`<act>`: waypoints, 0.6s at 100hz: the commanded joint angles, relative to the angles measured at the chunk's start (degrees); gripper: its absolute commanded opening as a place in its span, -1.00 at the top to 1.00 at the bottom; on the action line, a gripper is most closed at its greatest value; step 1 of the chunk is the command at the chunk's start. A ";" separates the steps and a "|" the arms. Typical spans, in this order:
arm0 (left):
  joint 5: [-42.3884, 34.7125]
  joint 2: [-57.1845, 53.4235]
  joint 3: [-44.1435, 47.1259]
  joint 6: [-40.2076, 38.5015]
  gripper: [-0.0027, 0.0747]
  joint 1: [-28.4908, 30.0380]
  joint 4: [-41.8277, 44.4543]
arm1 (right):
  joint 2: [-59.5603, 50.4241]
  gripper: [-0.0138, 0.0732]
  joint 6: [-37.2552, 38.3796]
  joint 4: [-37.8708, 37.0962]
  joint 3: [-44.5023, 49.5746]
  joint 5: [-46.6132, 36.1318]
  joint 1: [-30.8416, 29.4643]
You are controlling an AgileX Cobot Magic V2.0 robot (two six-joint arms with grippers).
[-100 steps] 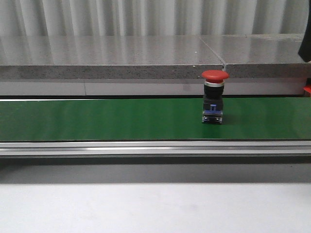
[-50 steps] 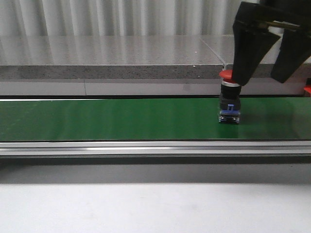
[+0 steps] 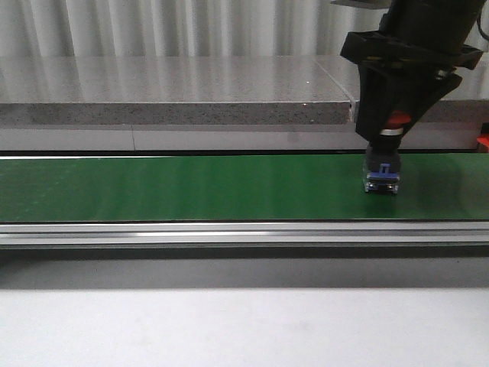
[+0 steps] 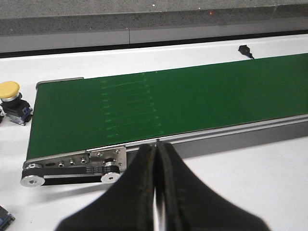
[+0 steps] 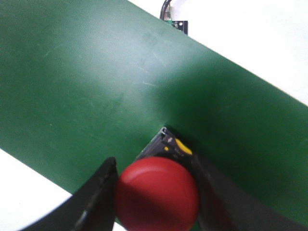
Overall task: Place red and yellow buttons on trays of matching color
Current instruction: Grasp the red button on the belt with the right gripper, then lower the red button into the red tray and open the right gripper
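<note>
red button (image 5: 157, 193) between right tool (image 5: 156, 192) fingers

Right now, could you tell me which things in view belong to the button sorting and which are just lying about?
Job:
- red button, on the green belt, right gripper around it
- yellow button, off the belt's end

Lying about:
- small black part
- stone ledge

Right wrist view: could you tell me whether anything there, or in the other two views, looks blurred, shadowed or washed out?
Right wrist view: the red button is soft, close to the lens; a shadow darkens the green belt beside it. Left wrist view: the fingers are blurred; the belt is sharp. Front view: the stone ledge shows pale glare streaks.
</note>
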 commanded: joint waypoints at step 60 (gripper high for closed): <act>-4.13 0.62 -1.42 0.05 0.99 -0.37 -0.72 | -4.93 0.28 -0.77 -0.19 -5.94 -9.00 -20.62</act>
